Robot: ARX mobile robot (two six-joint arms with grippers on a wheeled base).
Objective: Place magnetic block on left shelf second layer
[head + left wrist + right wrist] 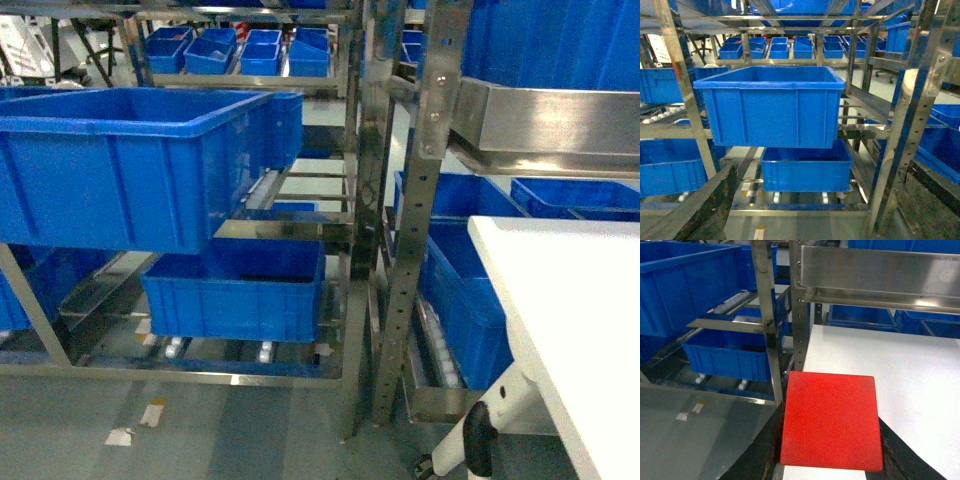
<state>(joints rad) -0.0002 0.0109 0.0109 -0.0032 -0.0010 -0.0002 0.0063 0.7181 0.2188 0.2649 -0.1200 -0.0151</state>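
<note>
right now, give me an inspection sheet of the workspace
surface: white tabletop at right, bare where seen
job's things: red magnetic block between the right gripper fingers; left shelf second layer carries a large blue tote
clutter: paper scraps on the floor
grippers: right gripper shut on the block; left gripper open, holding nothing
cables: nothing seen
surroundings: steel racks, lower blue tote

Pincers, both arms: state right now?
Left pincer: open, holding nothing, facing the blue tote.
Right pincer: closed on the magnetic block, above the white table.
</note>
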